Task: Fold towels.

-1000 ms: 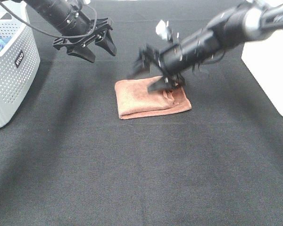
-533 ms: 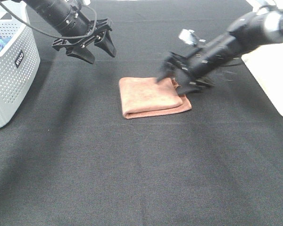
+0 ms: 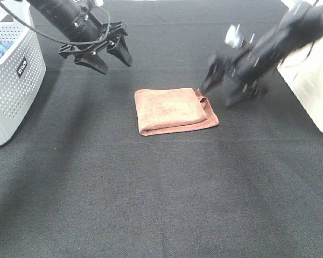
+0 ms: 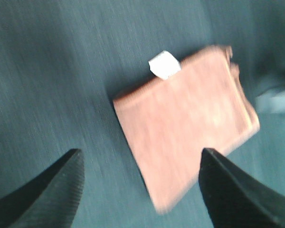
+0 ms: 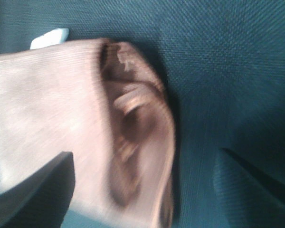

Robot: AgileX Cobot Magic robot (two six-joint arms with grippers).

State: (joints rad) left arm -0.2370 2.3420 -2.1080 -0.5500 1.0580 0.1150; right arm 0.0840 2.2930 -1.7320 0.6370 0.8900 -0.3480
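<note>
Overhead, step: towel (image 3: pixel 175 110) lies folded mid-table; folding looks finished.
Left gripper (image 3: pixel 99 52): spread, empty, hanging left of the towel.
Right gripper (image 3: pixel 231 86): spread, empty, blurred, just right of the towel.
Basket (image 3: pixel 13 80): far left.
Left wrist view: towel (image 4: pixel 185 121) below, white tag (image 4: pixel 164 64) showing.
Right wrist view: towel (image 5: pixel 85 123) edge bunched.
Next move: likely withdrawing both arms.
</note>
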